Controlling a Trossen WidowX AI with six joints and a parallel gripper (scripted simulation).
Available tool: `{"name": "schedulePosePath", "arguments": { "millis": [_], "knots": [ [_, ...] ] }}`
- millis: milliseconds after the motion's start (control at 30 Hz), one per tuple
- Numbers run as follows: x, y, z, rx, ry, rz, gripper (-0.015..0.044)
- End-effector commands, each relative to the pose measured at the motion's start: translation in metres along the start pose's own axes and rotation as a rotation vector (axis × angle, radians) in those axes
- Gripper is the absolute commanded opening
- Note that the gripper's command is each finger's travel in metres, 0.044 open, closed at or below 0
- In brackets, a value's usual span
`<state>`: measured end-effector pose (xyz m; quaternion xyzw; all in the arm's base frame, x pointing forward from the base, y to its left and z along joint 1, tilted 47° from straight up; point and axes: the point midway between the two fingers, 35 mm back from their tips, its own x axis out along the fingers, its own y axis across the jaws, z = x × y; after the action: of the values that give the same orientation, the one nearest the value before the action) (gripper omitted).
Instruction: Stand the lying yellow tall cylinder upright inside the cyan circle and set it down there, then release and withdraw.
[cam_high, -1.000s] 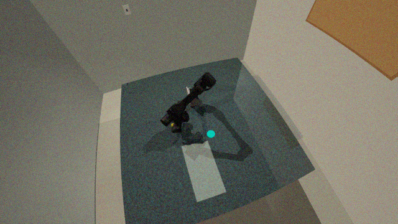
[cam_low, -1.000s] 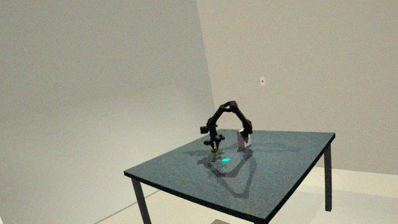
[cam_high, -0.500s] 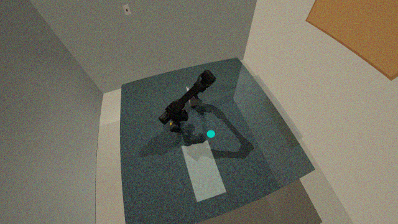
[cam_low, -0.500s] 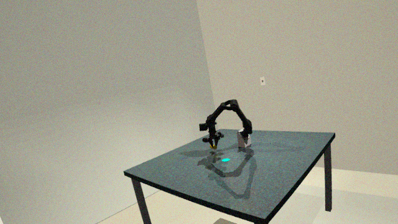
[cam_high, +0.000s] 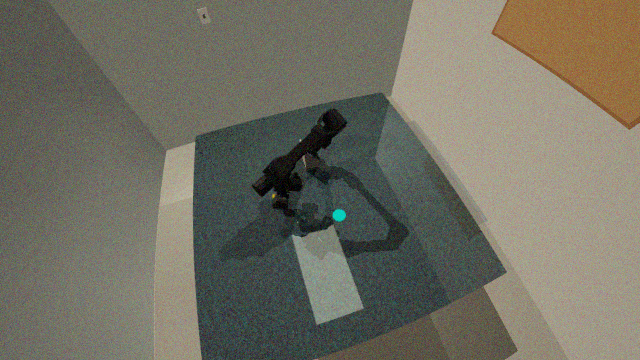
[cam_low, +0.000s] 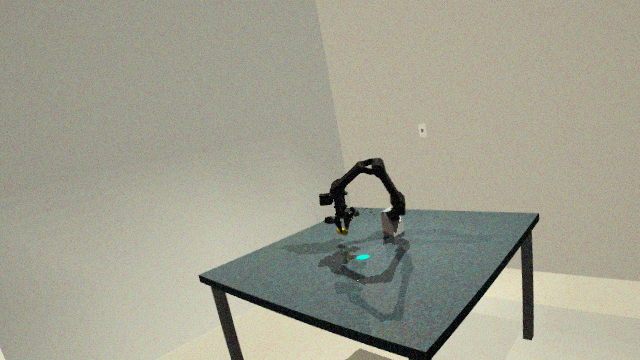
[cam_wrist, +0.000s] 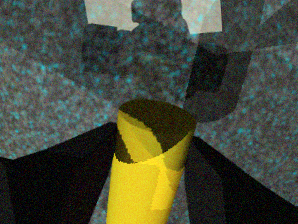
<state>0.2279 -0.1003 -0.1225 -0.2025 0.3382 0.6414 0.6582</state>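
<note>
In the hand (cam_high: 280, 199) (cam_low: 342, 229) (cam_wrist: 152, 139), yellow cylinder (cam_high: 273, 196) (cam_low: 344, 232) (cam_wrist: 140, 190) (partly hidden)

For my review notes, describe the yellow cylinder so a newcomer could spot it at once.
On the dark blue-green table, find the black arm. At its end, the tool grips the yellow cylinder above the tabletop. It is yellow and raised, unlike the flat cyan circle.

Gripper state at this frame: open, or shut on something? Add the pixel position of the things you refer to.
Shut on the yellow cylinder (cam_low: 342, 231) (cam_wrist: 140, 192): in the wrist view, the gripper's dark fingers flank it closely.
</note>
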Motion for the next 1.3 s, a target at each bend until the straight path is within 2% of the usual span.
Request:
{"name": "schedulePosePath", "arguments": {
  "millis": [0,933,1267],
  "knots": [
    [-0.01,-0.002,0.0,-0.011,0.01,-0.003,0.0105],
    [-0.06,0.005,0.004,-0.022,-0.001,0.015,0.0105],
    [-0.066,-0.011,0.026,0.174,0.013,0.012,0.0105]
  ]
}}
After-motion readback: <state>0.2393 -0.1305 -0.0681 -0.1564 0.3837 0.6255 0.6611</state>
